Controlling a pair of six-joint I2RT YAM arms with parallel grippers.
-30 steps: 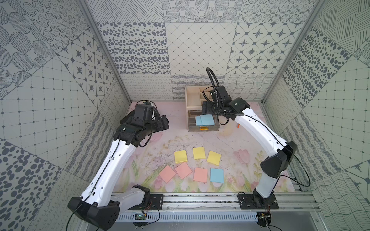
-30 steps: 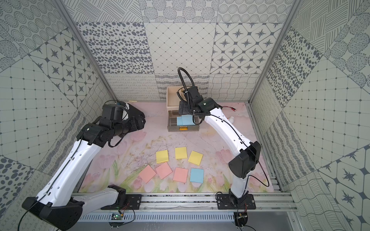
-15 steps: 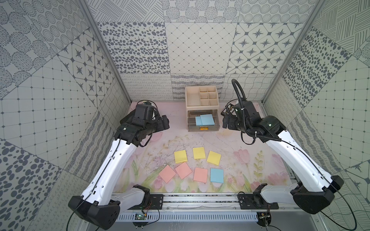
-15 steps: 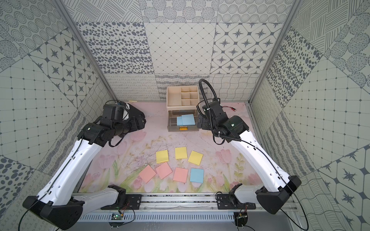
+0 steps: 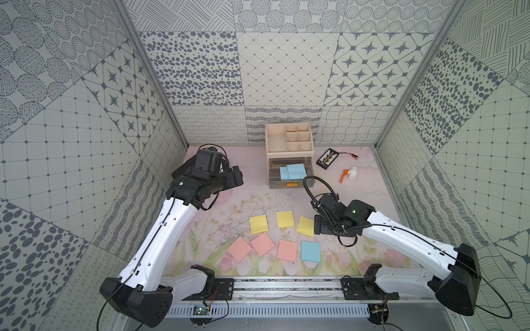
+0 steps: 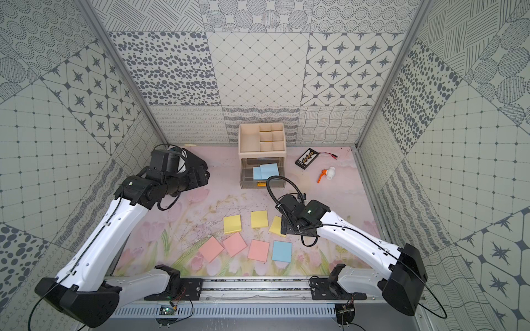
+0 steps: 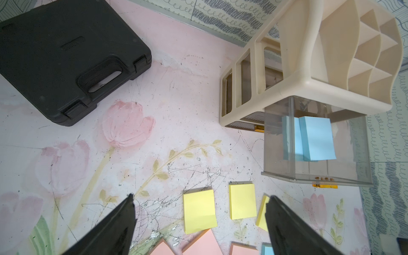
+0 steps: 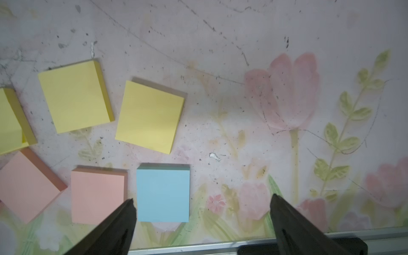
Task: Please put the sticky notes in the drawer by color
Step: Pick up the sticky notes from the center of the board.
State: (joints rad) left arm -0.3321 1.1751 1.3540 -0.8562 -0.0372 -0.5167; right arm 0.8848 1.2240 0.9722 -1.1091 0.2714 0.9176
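Right wrist: right tool (image 8: 202, 197) wide apart, empty, nr blue pad (image 8: 163, 193); left tool (image 7: 201, 196) same; drawer (image 7: 287, 174) front lettering unreadable.

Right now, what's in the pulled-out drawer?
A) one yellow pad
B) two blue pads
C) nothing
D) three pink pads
B: two blue pads lie overlapping inside the pulled-out drawer, while the third blue pad lies outside it on the mat.
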